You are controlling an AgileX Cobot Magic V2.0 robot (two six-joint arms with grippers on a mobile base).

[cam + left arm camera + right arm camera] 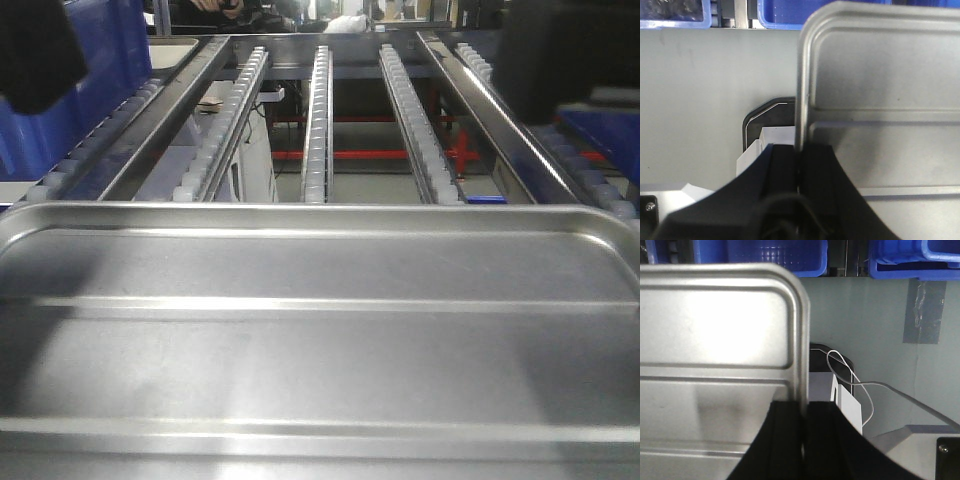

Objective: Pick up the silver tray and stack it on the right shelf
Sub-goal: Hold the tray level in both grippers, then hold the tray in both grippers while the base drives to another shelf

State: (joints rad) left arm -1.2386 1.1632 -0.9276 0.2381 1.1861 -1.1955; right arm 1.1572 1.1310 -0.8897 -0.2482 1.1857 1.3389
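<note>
Across the lower half of your front view, the silver tray (320, 350) is lying broad and nearly level. Its two long ridges are running side to side, and its far rim is sitting just short of the right shelf (470, 100). The shelf's roller rows (318, 120) and steel rails (160, 125) are sloping away behind it. You cannot tell from this angle whether the rim is touching the shelf.

Your left gripper (801, 162) is pinching the tray (880, 75) by its left rim. One black finger (782, 165) is sitting outside the rim and the other is over the tray floor, closed down to the thickness of the metal. Your right gripper (805, 412) is doing the same on the right rim of the tray (715, 315), so both wrists are reaching down to the tray at its short sides.

The near edge is running off the bottom of the front frame, and each wrist camera is catching only one rounded corner. Two dark shapes (35, 50) are blurring the top corners of the front view, too soft for you to identify. Blue bins (785, 12) are lining the far side, and a white cable (850, 377) is looping beside the right fingers.
</note>
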